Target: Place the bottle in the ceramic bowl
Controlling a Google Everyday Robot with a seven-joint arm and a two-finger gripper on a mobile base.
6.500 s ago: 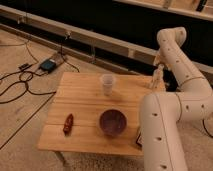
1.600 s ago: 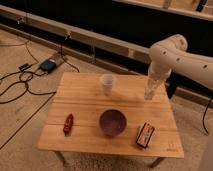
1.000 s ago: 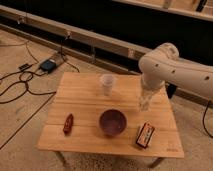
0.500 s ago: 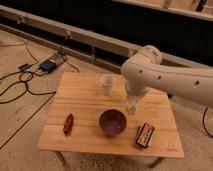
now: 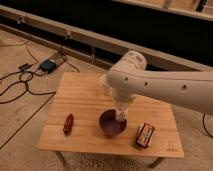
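no legible text — gripper (image 5: pixel 121 114) over bowl (image 5: pixel 112 123)

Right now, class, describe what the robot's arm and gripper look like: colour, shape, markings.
The arm is a thick, smooth, off-white tube with a rounded, bulbous joint and small dark dots along its shell. No cables or lettering show. The gripper, pale like the arm, is over the ceramic bowl.

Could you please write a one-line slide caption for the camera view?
White robot arm's end effector hangs over the round purple ceramic bowl on a wooden table.
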